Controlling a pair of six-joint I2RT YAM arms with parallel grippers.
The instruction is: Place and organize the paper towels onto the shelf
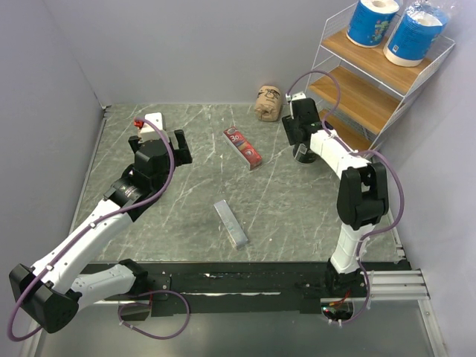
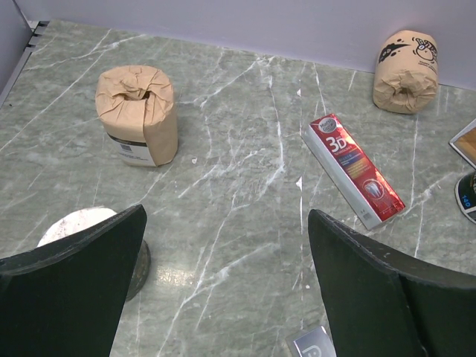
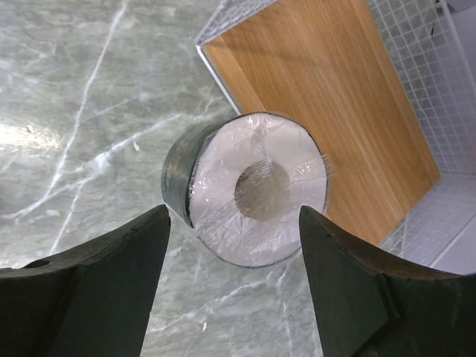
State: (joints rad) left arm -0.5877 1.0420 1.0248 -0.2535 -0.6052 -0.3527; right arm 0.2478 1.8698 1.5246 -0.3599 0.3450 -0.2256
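Two blue-wrapped paper towel rolls (image 1: 372,22) stand on the top tier of the white wire shelf (image 1: 357,97). My right gripper (image 1: 301,137) is open above a black-wrapped roll (image 1: 303,156) standing on the table by the shelf's foot. In the right wrist view the roll (image 3: 253,190) sits just beyond the open gripper (image 3: 233,212), beside the bottom tier (image 3: 320,97). My left gripper (image 2: 227,216) is open and empty over bare table. A tan roll (image 2: 137,111) stands upright ahead of it, another tan roll (image 2: 405,71) lies by the far wall, and a second black roll (image 2: 89,223) is partly hidden behind the left finger.
A flat red packet (image 1: 243,147) lies mid-table, also in the left wrist view (image 2: 355,169). A grey bar (image 1: 231,222) lies nearer the arms. Purple walls close the left, back and right sides. The shelf's middle tier (image 1: 353,93) holds nothing.
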